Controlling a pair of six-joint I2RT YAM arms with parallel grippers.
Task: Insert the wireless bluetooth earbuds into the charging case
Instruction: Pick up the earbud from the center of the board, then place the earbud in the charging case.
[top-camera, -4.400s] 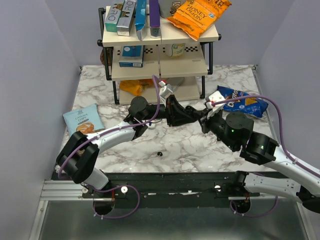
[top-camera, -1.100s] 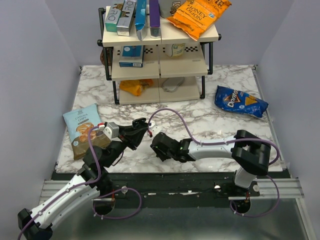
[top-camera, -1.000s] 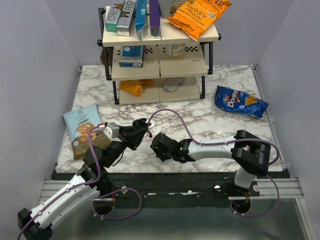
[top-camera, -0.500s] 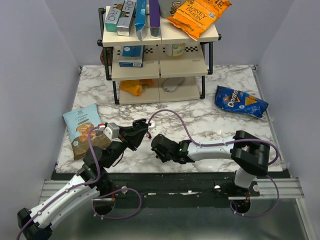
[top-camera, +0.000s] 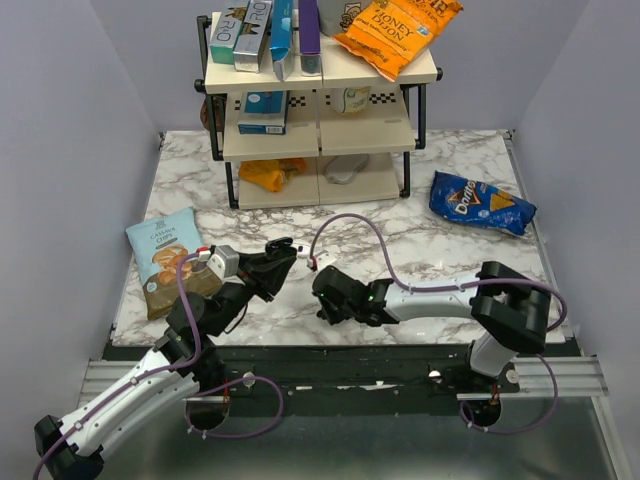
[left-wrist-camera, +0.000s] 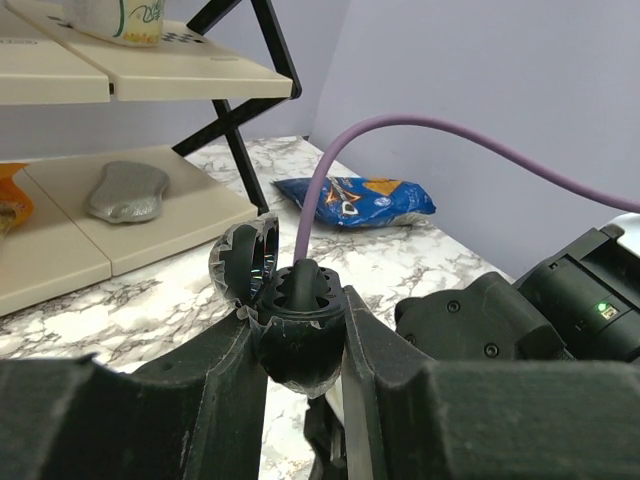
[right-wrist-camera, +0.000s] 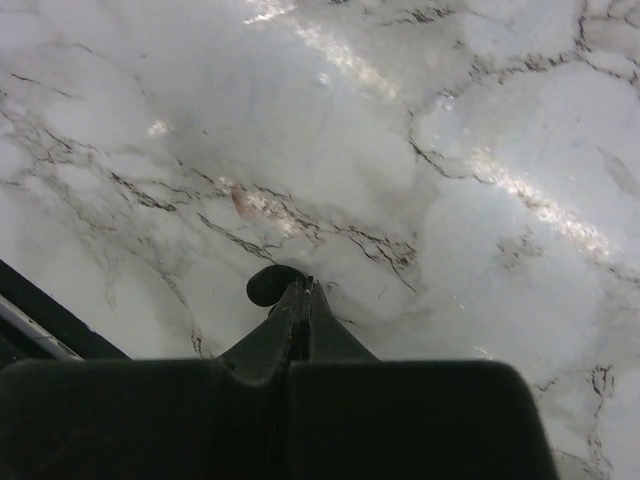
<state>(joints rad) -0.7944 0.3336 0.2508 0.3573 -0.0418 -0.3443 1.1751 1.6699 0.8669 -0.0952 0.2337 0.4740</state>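
Observation:
My left gripper (top-camera: 283, 256) is shut on the charging case (left-wrist-camera: 300, 335), a small black oval case held upright with its lid (left-wrist-camera: 243, 265) swung open to the left. One black earbud (left-wrist-camera: 303, 285) stands in the case. In the left wrist view the fingers (left-wrist-camera: 225, 375) clamp the case's sides. My right gripper (top-camera: 324, 306) points down at the marble table (top-camera: 420, 250), just right of the left gripper. Its jaws are pressed together, and the second earbud (right-wrist-camera: 270, 285) sticks out at the left of the right gripper's (right-wrist-camera: 303, 286) tips.
A shelf rack (top-camera: 320, 150) with snacks stands at the back, a pale grey oval thing (left-wrist-camera: 125, 190) on its low shelf. A blue Doritos bag (top-camera: 480, 205) lies right, a chips bag (top-camera: 165, 250) left. A purple cable (top-camera: 350, 222) arcs over the middle.
The left gripper moved left over the table's middle, and the right gripper came down towards the table's front. In the last second the right gripper shifted a little to the right; the left gripper held still with the case.

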